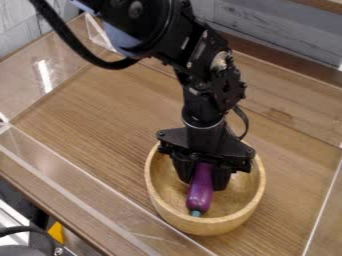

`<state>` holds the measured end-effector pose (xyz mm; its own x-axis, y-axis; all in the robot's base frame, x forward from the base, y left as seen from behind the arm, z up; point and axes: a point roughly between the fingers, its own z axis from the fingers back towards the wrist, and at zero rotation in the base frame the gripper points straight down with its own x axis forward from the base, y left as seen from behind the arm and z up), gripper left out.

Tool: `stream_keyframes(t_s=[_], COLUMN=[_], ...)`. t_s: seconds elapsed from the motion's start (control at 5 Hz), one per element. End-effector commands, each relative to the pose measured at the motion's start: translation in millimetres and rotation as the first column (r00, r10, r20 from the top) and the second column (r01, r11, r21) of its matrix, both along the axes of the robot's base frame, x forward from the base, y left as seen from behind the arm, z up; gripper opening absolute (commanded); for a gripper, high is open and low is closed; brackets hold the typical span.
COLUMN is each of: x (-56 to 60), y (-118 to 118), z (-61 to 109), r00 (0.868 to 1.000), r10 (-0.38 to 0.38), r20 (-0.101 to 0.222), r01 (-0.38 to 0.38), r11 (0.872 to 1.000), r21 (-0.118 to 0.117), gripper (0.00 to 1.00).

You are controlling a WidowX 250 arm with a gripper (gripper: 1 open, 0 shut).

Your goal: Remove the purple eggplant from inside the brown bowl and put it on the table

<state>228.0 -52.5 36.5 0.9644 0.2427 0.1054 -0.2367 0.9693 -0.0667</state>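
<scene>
The tabletop [94, 110] is lying bare on the left, with a clear wall [80, 200] standing along its near edge, so there is lots of room there for setting something down. Moving right, the brown bowl [167, 200] is sitting on the tabletop near the front, and the eggplant [201, 190] is lying inside it with its green tip pointing toward the near rim. The eggplant is looking small, light and stiff, like a plastic toy, and its smooth skin is probably a bit slippery, so the thick middle seems the best place for holding it. The gripper [205, 170] is pointing straight down into the bowl with its fingers squeezing in on the upper part of the eggplant. The bowl's thick rim is standing all around the eggplant, so lifting it straight up first is likely the safe way out. Farther right, more bare tabletop is showing, and nothing else is getting in the way.
</scene>
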Motion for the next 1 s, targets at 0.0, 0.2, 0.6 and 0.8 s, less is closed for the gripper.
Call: stream_keyframes(t_s=[0.0,0.2,0.6,0.8], x=[3.3,3.6,4.2,4.7], y=[1.1,3.0,6.4,8.2], z=[6.2,8.3,11.7,13.4], r00=[1.000,1.000,1.000,1.000], r10=[-0.002,0.003,0.012,0.017], r20=[0.019,0.016,0.013,0.011], r01=[0.002,-0.003,-0.012,-0.018], r11=[1.000,1.000,1.000,1.000], r21=[0.004,0.007,0.014,0.017], gripper=[0.00,0.00,0.00,0.00])
